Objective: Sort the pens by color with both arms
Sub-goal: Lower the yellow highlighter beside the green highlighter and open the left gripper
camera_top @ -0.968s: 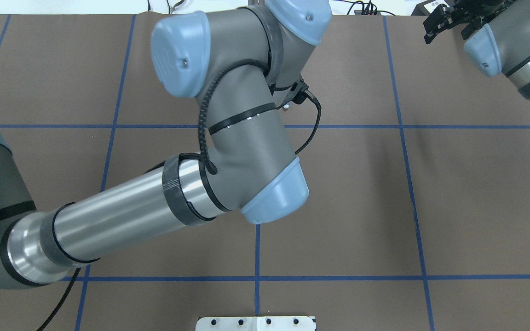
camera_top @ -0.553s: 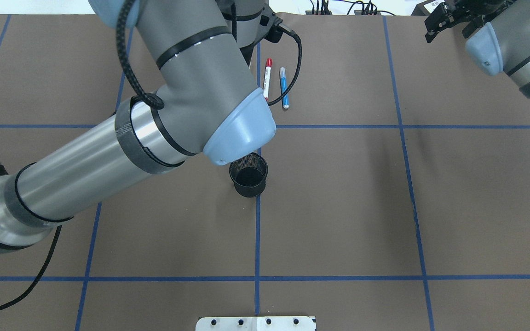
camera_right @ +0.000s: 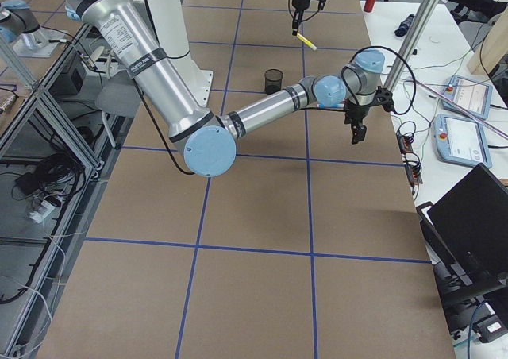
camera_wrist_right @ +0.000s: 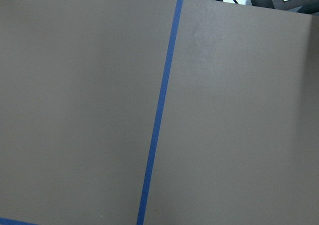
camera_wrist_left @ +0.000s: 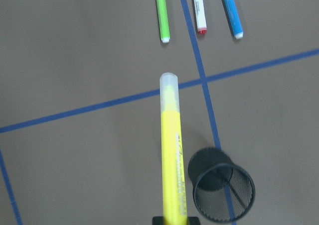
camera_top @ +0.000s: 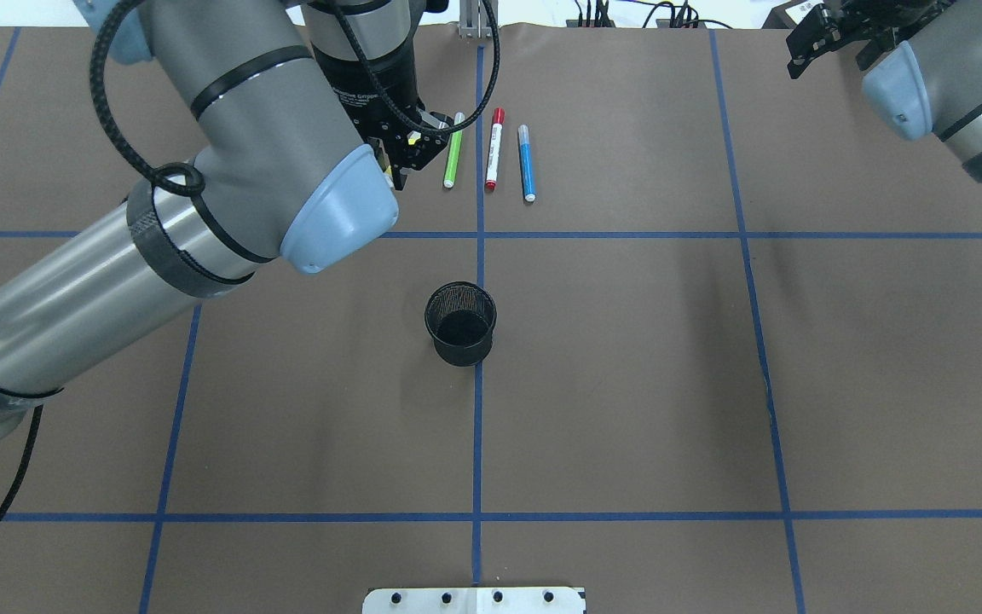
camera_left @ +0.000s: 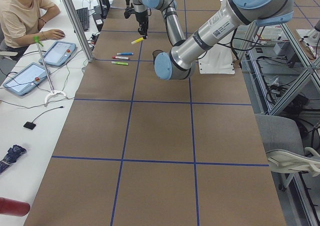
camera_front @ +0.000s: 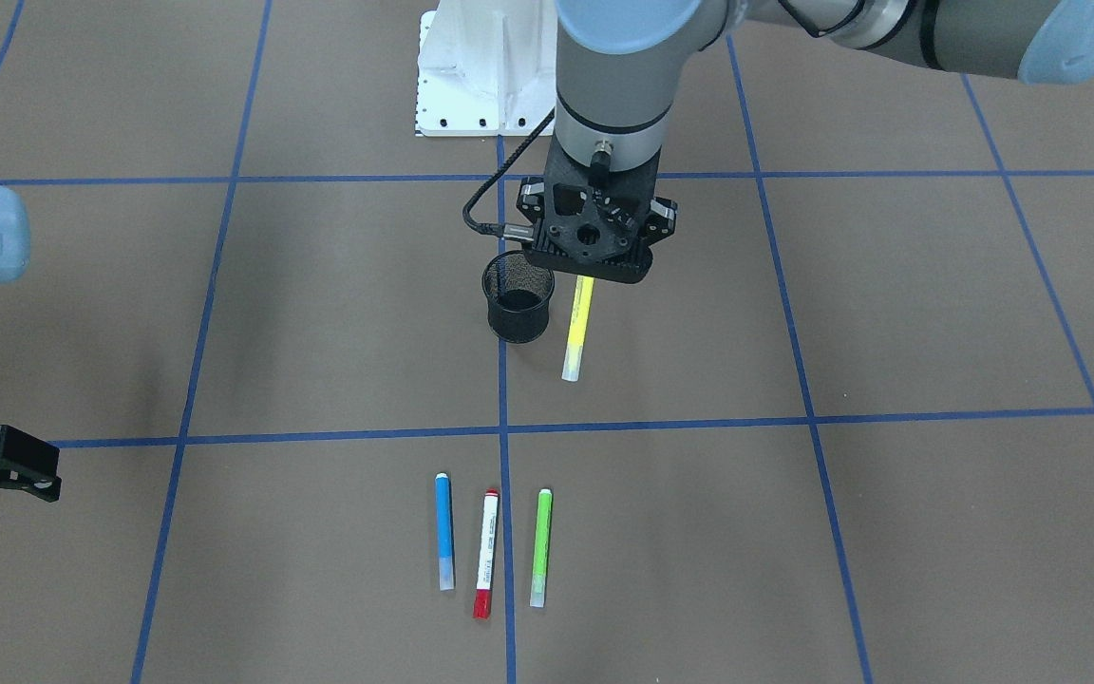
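Aloft, yellow pen (camera_front: 577, 328) in left hand (camera_top: 401, 158)

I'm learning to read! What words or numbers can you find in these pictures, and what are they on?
No text can be read.
On the slim yellow marker pen: barrel print, blurred.
On the white-barrelled pen with red ends: print, too small.
On the grey-and-silver left arm: white sticker, too small.

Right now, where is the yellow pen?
In the front-facing view the yellow pen is held by the fingers of the left gripper, off the table, just right of the black mesh cup.
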`<state>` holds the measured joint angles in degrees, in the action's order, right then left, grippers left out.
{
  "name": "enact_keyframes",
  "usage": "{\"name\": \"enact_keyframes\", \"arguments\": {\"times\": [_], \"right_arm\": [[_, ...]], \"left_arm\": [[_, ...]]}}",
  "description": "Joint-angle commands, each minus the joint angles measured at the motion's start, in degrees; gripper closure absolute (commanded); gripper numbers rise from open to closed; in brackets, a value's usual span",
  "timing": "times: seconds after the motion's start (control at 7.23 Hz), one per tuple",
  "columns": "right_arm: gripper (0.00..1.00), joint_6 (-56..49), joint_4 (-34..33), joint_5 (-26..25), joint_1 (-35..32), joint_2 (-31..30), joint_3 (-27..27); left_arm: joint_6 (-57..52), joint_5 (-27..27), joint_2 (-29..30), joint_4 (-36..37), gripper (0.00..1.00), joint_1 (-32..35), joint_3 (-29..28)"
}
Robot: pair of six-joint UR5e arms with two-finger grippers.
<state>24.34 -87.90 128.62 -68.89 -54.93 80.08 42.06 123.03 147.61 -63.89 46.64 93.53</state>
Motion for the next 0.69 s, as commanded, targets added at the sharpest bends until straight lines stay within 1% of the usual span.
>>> {"name": "enact_keyframes", "arguments": {"times": [0.0, 0.14, 0.28, 0.55], "right_arm": [[0.0, 0.0, 0.09, -0.03, 0.07, -0.09, -0.1], [0.0, 0.0, 0.09, -0.03, 0.07, -0.09, -0.1], [0.0, 0.0, 0.09, -0.03, 0.07, -0.09, -0.1], [0.0, 0.0, 0.18, -0.03, 0.16, -0.09, -0.19]], "left_arm": [[8.96, -0.33, -1.45, -11.2, 1.0, 0.47, -2.28], [11.79, -0.68, -1.45, -17.08, 1.0, 0.47, -5.78], [12.0, -0.77, -1.54, -22.71, 1.0, 1.08, -10.43], [14.7, -4.89, -1.37, -31.34, 1.0, 1.09, -18.08]]}}
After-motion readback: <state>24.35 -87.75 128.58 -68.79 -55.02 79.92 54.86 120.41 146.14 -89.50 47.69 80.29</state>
